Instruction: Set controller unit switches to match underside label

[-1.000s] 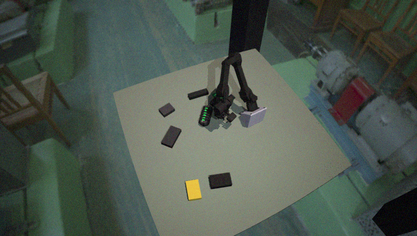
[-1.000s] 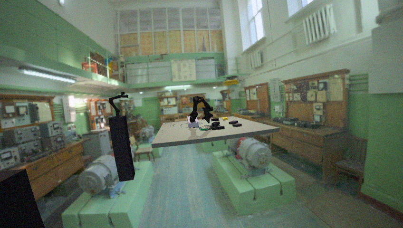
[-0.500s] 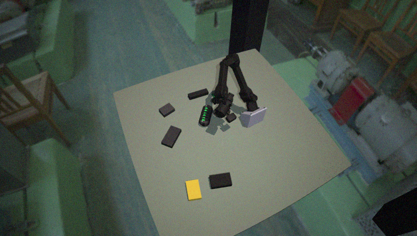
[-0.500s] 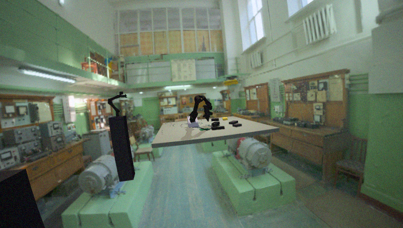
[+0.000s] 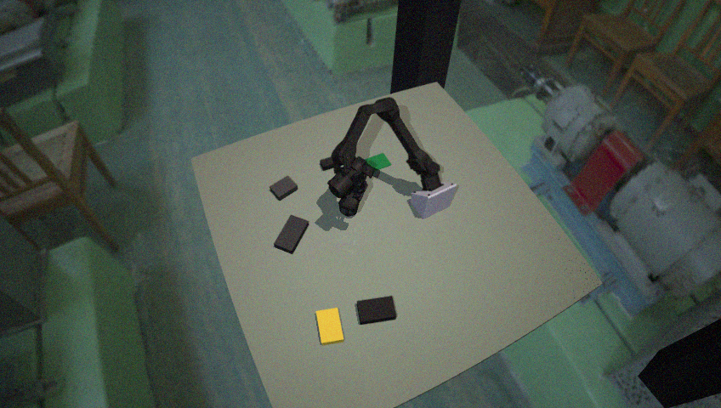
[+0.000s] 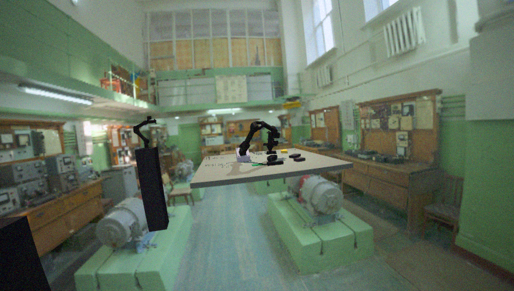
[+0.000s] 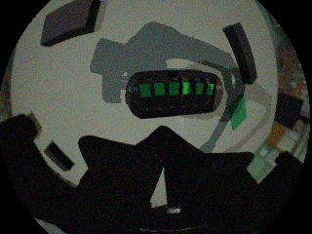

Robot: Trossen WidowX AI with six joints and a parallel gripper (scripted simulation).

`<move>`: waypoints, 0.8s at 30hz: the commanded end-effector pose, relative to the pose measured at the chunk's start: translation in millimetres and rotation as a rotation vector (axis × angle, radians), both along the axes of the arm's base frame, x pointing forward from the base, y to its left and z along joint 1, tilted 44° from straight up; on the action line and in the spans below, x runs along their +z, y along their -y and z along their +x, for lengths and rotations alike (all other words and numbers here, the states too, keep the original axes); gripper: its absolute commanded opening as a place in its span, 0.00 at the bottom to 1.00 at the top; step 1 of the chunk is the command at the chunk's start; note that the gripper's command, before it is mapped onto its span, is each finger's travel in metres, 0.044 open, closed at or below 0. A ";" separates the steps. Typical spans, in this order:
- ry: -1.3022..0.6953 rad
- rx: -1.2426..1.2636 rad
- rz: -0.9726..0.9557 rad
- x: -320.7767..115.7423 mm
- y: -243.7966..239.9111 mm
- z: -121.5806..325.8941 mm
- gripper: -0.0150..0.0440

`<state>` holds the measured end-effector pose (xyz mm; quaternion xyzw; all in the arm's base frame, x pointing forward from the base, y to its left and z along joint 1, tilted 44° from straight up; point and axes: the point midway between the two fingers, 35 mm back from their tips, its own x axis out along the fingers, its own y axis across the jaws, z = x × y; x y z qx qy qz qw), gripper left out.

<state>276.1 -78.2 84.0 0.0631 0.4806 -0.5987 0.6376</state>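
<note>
The dark grey controller unit [image 7: 171, 103] [image 6: 272, 157] sits on its base, switches up. The wrist view shows it whole, lying crosswise, with a row of six green switch ends. The fourth and sixth from the left look brighter; which ends are pressed I cannot tell surely. The small markings at its ends are unreadable, and the underside label is hidden. In the top view the arm covers most of the unit. My gripper [image 7: 163, 129] [image 6: 270, 148] is shut and empty, pointing down above the unit and apart from it.
A green flat piece [image 5: 378, 161] [image 7: 239, 113] [image 6: 256, 164] lies near the unit. Dark blocks [image 5: 283, 187] [image 5: 291, 234] lie to the left in the top view; a black block [image 5: 376, 309] and a yellow block [image 5: 329, 325] lie farther off. A narrow dark bar [image 6: 275, 162] lies beside the unit.
</note>
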 end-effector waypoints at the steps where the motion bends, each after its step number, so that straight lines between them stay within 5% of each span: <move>1: 0.393 -0.535 -0.023 12.1 23.9 39.9 0.25; 8: 0.748 -1.056 -0.088 27.2 53.8 70.9 0.25; 24: 0.757 -1.070 -0.091 27.6 54.6 71.6 0.25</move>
